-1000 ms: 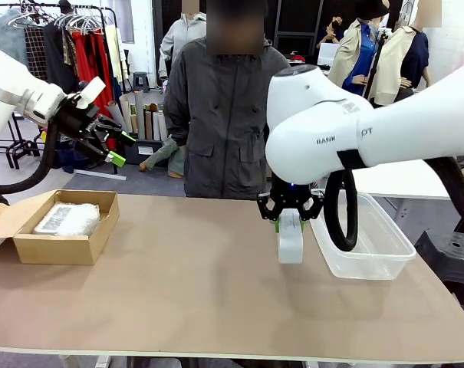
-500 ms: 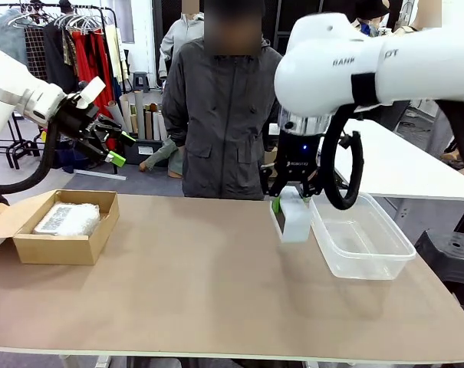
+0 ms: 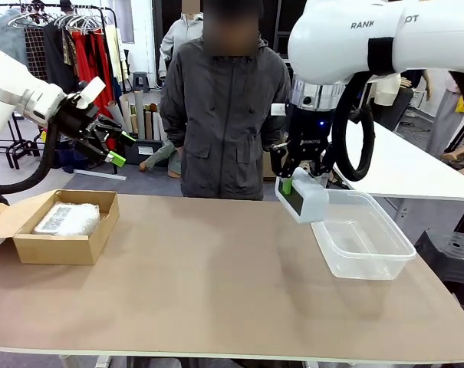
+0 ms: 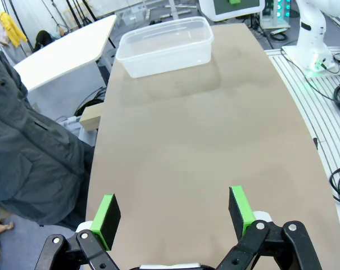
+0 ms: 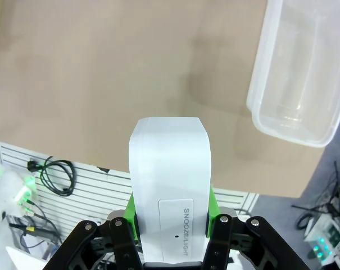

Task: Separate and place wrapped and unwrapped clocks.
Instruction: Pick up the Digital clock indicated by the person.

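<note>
**Bare clock held above the table beside the tub**

At left, a wrapped clock [image 3: 67, 218] lies inside the cardboard box [image 3: 59, 244]. Above it the left gripper [image 3: 109, 143] hangs with fingers spread wide, holding nothing. At right, the right gripper [image 3: 295, 182] clamps the unwrapped clock [image 3: 301, 199], tilted, over the table beside the clear plastic tub [image 3: 370, 264].

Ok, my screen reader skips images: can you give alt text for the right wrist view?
The right hand grips a bare white clock, printed "SNOOZE/LIGHT", above the brown table. A clear plastic tub sits at the upper right.
</note>
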`<control>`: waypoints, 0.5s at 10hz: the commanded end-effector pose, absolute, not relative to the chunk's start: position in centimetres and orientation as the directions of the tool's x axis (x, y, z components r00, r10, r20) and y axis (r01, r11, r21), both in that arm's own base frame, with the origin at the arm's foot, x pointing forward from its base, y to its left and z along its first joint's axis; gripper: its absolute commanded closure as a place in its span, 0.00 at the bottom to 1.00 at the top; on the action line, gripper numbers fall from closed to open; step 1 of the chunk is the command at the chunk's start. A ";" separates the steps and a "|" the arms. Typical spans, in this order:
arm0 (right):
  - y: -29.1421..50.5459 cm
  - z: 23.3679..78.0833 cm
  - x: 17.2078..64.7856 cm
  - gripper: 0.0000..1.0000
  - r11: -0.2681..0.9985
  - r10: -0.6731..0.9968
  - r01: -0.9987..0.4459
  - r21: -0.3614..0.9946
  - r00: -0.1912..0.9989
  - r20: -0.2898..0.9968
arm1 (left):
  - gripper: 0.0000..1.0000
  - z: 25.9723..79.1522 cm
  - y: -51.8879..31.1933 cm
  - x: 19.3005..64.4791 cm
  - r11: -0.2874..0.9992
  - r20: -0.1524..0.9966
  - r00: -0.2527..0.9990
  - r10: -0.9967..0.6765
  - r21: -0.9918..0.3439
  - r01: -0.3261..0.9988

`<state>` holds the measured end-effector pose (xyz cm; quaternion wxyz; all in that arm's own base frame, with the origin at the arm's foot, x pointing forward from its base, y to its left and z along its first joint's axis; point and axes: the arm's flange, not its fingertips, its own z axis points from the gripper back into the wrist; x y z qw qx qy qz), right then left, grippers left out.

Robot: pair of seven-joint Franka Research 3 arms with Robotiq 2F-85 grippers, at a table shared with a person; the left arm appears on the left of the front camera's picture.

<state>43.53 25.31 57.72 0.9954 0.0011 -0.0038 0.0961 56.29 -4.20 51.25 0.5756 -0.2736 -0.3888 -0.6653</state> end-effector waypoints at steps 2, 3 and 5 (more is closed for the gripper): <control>22.8 59.2 44.5 1.00 0.945 0.324 -0.327 0.024 0.942 0.086 | 0.00 51.2 -4.2 55.8 -0.028 0.811 -0.192 -0.553 0.211 0.977; 22.2 59.5 44.9 1.00 0.948 0.313 -0.317 0.028 0.944 0.104 | 0.00 51.2 -4.2 55.8 -0.028 0.811 -0.192 -0.553 0.211 0.977; 20.8 60.1 45.8 1.00 0.948 0.308 -0.316 0.043 0.942 0.134 | 0.00 51.2 -4.2 55.8 -0.028 0.811 -0.192 -0.553 0.211 0.977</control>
